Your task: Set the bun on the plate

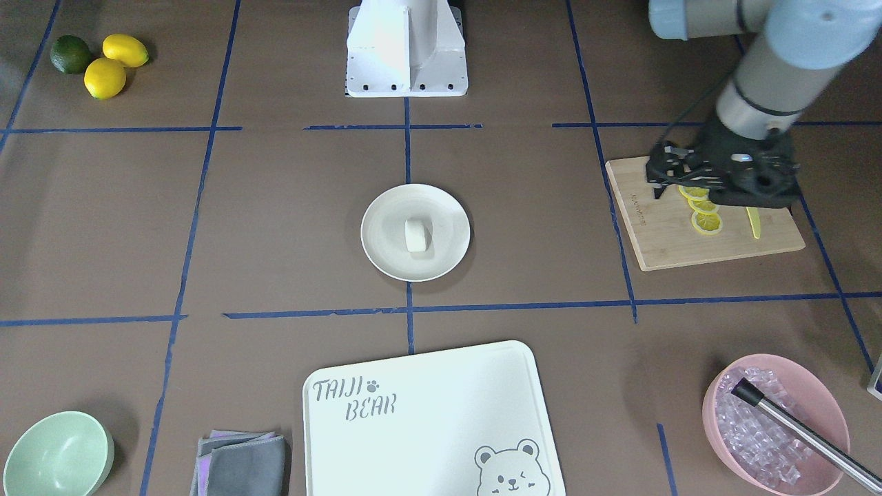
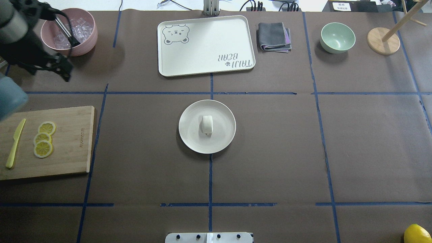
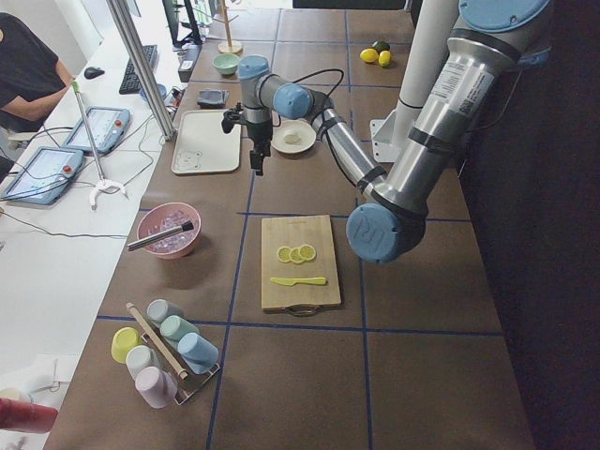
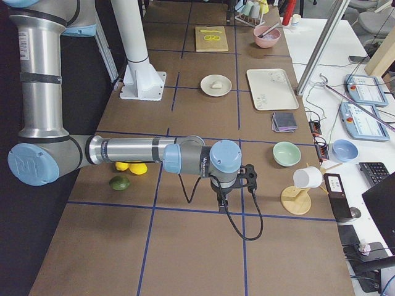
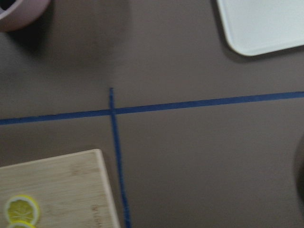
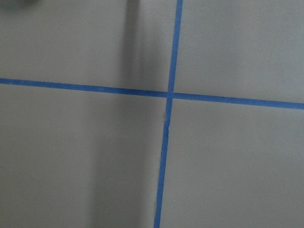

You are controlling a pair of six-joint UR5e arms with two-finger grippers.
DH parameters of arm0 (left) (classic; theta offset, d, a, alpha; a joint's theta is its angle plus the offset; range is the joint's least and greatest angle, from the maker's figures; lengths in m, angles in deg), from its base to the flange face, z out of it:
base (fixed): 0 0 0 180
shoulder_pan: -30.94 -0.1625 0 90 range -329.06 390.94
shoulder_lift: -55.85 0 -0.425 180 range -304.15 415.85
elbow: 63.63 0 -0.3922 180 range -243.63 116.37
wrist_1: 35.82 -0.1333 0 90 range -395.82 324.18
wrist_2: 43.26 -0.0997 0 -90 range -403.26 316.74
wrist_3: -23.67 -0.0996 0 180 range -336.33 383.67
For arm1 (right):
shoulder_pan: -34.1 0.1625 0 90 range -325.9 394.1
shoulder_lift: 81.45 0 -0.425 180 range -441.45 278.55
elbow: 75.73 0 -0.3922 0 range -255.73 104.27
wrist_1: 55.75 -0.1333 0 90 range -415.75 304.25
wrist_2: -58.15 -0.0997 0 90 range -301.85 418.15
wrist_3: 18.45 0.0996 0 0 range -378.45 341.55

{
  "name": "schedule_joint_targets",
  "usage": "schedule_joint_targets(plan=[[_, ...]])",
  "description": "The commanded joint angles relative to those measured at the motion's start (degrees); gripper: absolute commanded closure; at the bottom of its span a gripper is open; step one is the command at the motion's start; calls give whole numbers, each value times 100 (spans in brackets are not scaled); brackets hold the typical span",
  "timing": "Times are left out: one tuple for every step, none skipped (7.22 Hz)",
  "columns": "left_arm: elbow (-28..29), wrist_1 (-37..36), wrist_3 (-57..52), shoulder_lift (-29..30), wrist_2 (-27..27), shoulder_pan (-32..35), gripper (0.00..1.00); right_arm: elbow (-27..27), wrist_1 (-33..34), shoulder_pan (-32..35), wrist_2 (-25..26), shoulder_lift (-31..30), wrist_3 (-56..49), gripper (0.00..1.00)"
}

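Note:
The white bun [image 1: 416, 235] [image 2: 207, 124] lies in the middle of the round cream plate [image 1: 386, 258] [image 2: 192, 141] at the table's centre, with nothing touching it. My left gripper [image 1: 656, 182] [image 2: 65, 72] hangs well away from the plate, above the inner edge of the wooden cutting board [image 1: 661, 234]. Its fingers look apart and nothing is between them. The right gripper [image 4: 222, 200] shows only in the exterior right view, high over bare table far from the plate; I cannot tell whether it is open or shut.
Lemon slices [image 2: 43, 138] and a yellow knife [image 2: 15, 143] lie on the cutting board. A pink bowl [image 2: 84, 37] holds ice and a metal muddler. At the far edge are the bear-printed board [image 2: 206, 45], a grey cloth [image 2: 274, 36], a green bowl [image 2: 337, 37] and a wooden stand [image 2: 383, 41].

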Motion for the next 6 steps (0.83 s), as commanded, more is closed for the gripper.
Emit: schedule_joint_targets(plan=[[240,-3,-2102,-889,242,1451,0,0,-401,-7,210,-131,408,0],[669,49,-2868,-1075,312,1961,0,0,-402,-15,210,-123,593,0],[1117,75,-3346,-1164,487,2288,0,9,-393,-42,193,-97,613,0],[1652,76,-3890,-1165,523,2683,0,17,-384,-42,166,-70,613,0],[2101,215,-4191,-1165,828,3000,0,9,-393,-42,175,-53,604,0],[2462,390,-4272,-1191,1058,3108,0,0,-401,-42,166,-52,595,0]])
